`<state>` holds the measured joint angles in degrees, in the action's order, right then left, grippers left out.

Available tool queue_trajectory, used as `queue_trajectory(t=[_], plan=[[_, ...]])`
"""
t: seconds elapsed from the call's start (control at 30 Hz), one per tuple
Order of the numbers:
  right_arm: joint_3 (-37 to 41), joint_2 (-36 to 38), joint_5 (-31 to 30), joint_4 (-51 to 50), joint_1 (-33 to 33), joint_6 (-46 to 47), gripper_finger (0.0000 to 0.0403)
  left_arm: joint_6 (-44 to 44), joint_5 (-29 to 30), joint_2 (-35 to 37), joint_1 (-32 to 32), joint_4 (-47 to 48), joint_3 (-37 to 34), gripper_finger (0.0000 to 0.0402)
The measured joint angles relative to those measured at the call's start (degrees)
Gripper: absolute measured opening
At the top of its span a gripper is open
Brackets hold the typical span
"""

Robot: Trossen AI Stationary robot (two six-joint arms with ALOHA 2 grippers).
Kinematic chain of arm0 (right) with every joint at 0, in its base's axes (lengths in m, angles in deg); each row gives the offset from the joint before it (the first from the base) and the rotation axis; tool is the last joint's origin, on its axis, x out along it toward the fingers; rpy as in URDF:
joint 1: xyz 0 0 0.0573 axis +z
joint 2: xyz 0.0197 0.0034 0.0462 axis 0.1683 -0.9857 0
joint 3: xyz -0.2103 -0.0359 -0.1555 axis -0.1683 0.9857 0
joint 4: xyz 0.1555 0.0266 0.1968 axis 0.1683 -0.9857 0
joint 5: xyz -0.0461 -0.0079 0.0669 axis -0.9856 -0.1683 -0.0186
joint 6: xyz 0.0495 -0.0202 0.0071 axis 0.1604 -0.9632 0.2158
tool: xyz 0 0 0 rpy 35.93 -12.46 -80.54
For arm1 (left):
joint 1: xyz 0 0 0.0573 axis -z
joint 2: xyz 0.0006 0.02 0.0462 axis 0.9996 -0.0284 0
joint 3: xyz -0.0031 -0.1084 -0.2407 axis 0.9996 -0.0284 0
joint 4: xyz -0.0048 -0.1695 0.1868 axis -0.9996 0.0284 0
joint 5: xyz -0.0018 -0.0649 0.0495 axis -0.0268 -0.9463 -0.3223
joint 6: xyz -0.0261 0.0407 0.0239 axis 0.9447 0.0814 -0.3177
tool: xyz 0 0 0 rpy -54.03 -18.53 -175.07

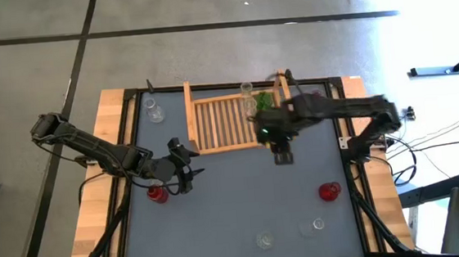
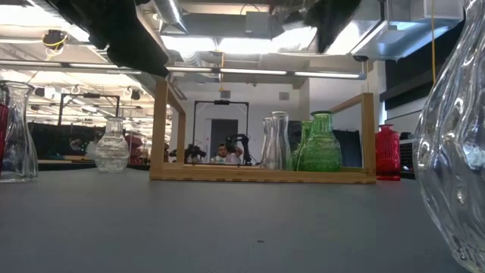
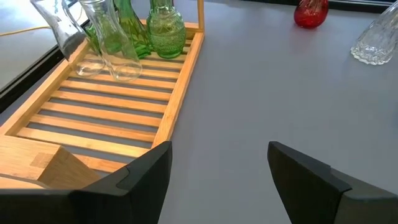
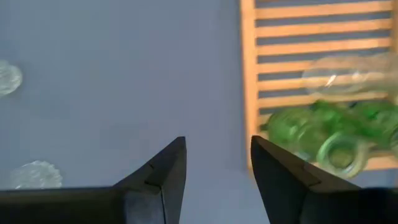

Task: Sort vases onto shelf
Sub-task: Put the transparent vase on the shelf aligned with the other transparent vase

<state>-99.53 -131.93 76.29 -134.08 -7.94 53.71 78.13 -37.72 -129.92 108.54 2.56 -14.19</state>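
Note:
The light wooden shelf (image 1: 225, 122) lies at the table's far middle. On its right end stand green vases (image 1: 265, 101) (image 3: 165, 30) and clear vases (image 1: 248, 102) (image 3: 118, 46). My left gripper (image 1: 188, 171) (image 3: 217, 152) is open near the shelf's near left corner, with a red vase (image 1: 157, 193) standing on the table just to its left. My right gripper (image 1: 282, 153) (image 4: 217, 146) is open above the table by the shelf's near right corner, with the green vases (image 4: 323, 134) beyond its fingertips. Neither gripper holds anything.
Loose vases stand on the grey table: a clear one (image 1: 154, 111) at the far left, a red one (image 1: 329, 191) at the right, and two clear ones (image 1: 264, 239) (image 1: 317, 224) near the near edge. A black frame borders the table (image 1: 220, 219).

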Motion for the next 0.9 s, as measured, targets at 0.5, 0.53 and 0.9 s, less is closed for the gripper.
queue_trajectory(t=[0.5, 0.53, 0.9], plan=[[22.2, 20.5, -3.1, 4.5, 19.3, 33.9, 0.0167, 2.1, -0.3, -0.2, 1.6, -2.5, 0.0, 0.0259], [22.3, 20.6, -4.4, 4.5, 21.4, 36.2, 0.0167, 3.0, -0.3, -0.5, 2.3, -2.7, 0.0, 0.0259], [22.3, 18.3, -19.0, 12.6, 40.1, 50.6, 0.0167, 3.0, 1.7, -12.8, 9.1, -19.9, 0.0, 0.0259]])
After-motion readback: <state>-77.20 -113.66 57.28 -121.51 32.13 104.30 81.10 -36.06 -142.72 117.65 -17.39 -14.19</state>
